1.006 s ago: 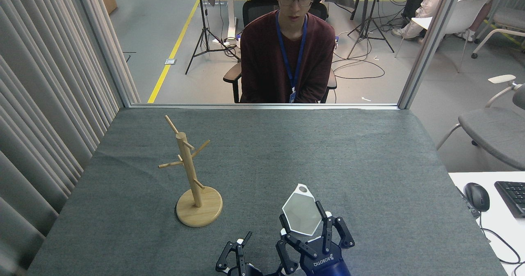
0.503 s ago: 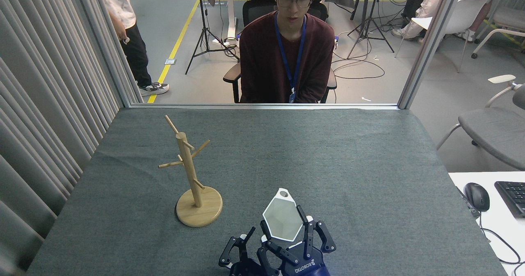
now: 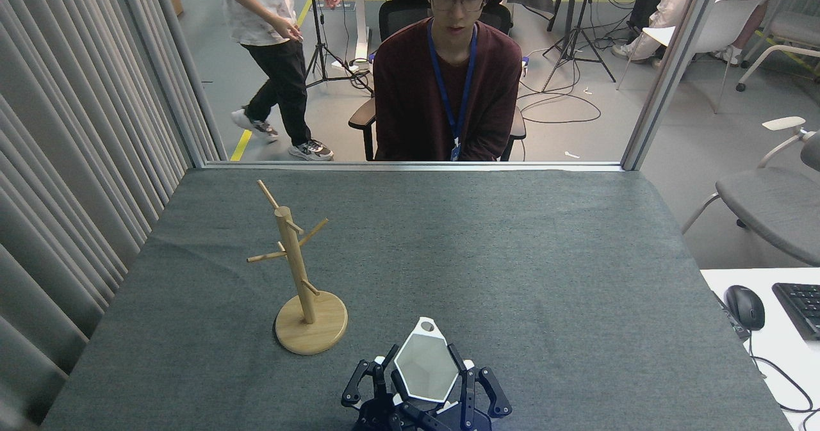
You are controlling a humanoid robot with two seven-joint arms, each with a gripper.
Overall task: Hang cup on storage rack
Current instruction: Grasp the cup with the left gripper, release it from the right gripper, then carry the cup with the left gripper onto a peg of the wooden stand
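Note:
The white hexagonal cup (image 3: 424,364) hangs near the table's front edge, mouth toward me, its pierced tab (image 3: 426,325) pointing away. My right gripper (image 3: 425,381) is shut on the cup, one dark finger on each side of it. The left gripper (image 3: 367,383) sits at the cup's left side, partly overlapped and cut off by the frame's bottom edge, so its state is unclear. The wooden storage rack (image 3: 301,271) stands upright on its round base (image 3: 312,325), to the left of the cup and farther back, with bare pegs.
Grey cloth covers the table (image 3: 512,258). A seated person (image 3: 448,79) faces me behind its far edge, and another person (image 3: 269,53) walks past at the back left. Curtains (image 3: 70,162) line the left side. A desk with a mouse (image 3: 745,306) is at right.
My right gripper has carried the cup leftward and toward me, to the left gripper. A person has walked into view at the back left. The rack has not moved.

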